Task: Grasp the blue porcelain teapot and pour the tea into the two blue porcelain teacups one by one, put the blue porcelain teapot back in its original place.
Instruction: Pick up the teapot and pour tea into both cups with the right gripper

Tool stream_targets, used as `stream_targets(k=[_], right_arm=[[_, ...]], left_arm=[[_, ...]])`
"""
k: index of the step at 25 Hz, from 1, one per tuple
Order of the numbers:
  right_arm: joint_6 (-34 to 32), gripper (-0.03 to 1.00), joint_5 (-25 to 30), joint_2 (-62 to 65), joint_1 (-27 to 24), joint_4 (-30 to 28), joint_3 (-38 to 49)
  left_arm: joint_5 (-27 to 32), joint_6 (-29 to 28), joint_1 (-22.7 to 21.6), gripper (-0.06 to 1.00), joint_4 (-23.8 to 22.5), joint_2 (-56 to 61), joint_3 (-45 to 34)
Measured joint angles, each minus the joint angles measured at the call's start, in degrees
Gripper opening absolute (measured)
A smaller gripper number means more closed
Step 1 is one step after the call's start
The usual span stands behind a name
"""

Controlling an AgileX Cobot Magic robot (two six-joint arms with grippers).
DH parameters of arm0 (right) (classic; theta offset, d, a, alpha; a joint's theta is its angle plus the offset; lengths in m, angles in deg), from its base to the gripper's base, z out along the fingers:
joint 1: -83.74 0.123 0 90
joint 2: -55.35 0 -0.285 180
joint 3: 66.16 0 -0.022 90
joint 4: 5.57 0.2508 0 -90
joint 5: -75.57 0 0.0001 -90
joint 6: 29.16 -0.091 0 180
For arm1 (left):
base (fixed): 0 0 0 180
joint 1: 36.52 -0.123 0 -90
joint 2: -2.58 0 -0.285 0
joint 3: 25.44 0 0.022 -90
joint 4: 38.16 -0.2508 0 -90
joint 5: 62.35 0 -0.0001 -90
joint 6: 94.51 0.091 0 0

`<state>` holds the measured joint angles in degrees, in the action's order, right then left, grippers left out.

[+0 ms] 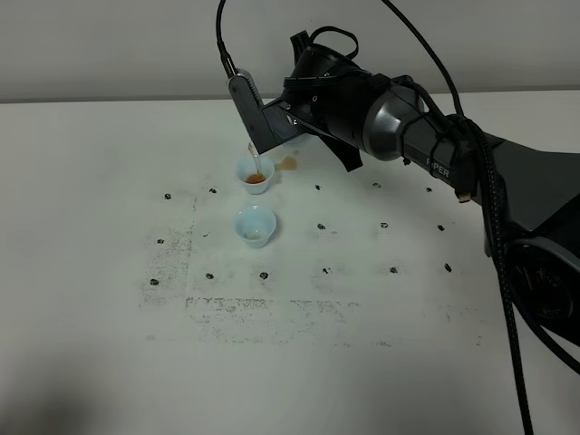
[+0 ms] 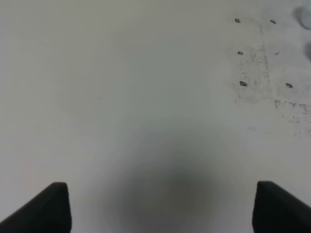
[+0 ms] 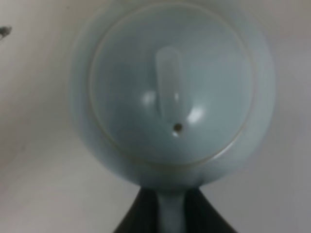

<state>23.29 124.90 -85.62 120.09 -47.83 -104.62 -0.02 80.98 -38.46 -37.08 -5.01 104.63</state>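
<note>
The right claw [image 3: 171,218] is gripping the teapot [image 3: 170,97], tipping it above the far cup [image 1: 255,177], and a thin brown stream [image 1: 255,157] is running into that cup. The near cup [image 1: 255,225] is standing just beside it on the table [image 1: 91,317]. A brown spill [image 1: 288,163] is lying by the far cup. The left claw [image 2: 165,208] is hanging open.

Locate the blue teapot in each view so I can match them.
Exterior high: teapot, upper centre, mostly hidden by the right gripper, above the far teacup.
Left wrist: not in it.
Right wrist: teapot fills the picture, lid facing camera.
Shared landmark: black marks on the table.
</note>
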Motion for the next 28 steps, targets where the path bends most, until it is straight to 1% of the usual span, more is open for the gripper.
stream_targets(k=[28], right_arm=[[-0.5,0.05,0.5,0.0,0.4,-3.2,0.0]], left_arm=[[0.0,0.0,0.0,0.72,0.0,0.0,0.0]])
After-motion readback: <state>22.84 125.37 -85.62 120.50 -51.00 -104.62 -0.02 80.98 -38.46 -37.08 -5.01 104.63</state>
